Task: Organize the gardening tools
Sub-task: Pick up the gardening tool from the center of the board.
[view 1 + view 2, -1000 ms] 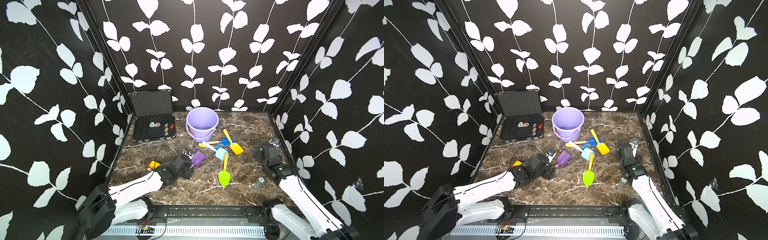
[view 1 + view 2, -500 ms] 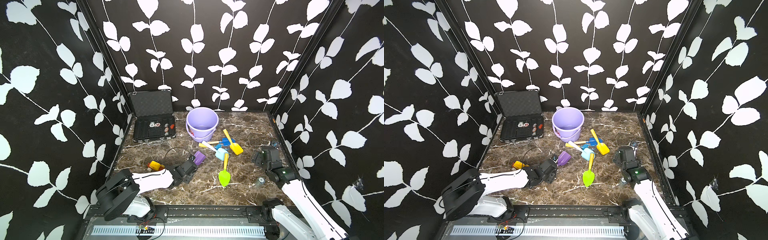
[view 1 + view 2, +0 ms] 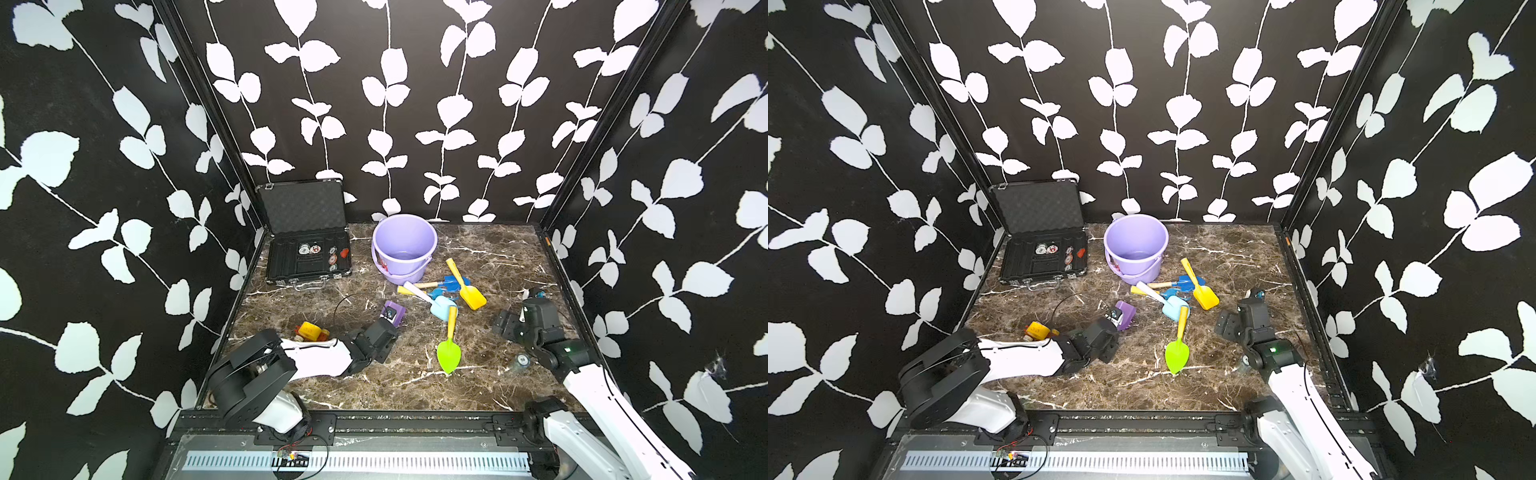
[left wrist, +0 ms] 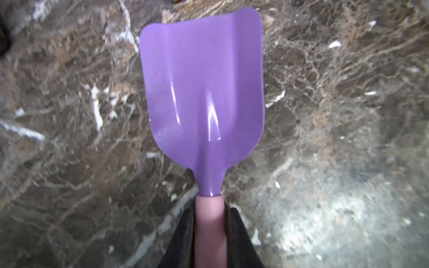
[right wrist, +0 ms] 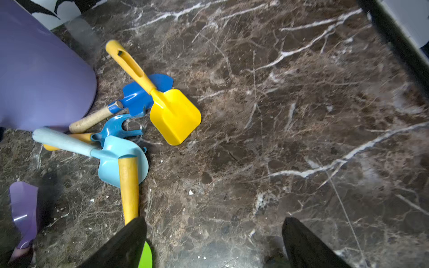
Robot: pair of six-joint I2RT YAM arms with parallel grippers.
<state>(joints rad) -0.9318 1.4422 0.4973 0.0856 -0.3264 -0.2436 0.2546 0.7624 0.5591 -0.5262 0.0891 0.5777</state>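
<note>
- left gripper (image 4: 210,228): clenched on the pink handle of the purple scoop (image 4: 202,92), whose blade juts out past the jaws over the marble floor (image 3: 498,257); left of centre in both top views.
- right gripper (image 5: 216,246): released, fingers wide apart with bare marble between them; at the right of the floor in both top views.
- lime trowel (image 3: 449,357): yellow handle, lying flat at lower centre, and its handle end rests on the light blue scoop (image 3: 441,308).
- yellow spade (image 3: 471,296): right end of the central heap, lying across the blue spade (image 3: 451,281), which has a wooden handle.
- blue rake (image 5: 116,128): yellow handle, between the blue spade and the light blue scoop.
- bucket (image 3: 409,274): lavender, upright, top centre of the floor, just above the heap.
- case (image 3: 303,208): black, lid open, upper left corner.
- toy vehicle (image 3: 309,330): yellow, at the left edge beside the left arm.
</note>
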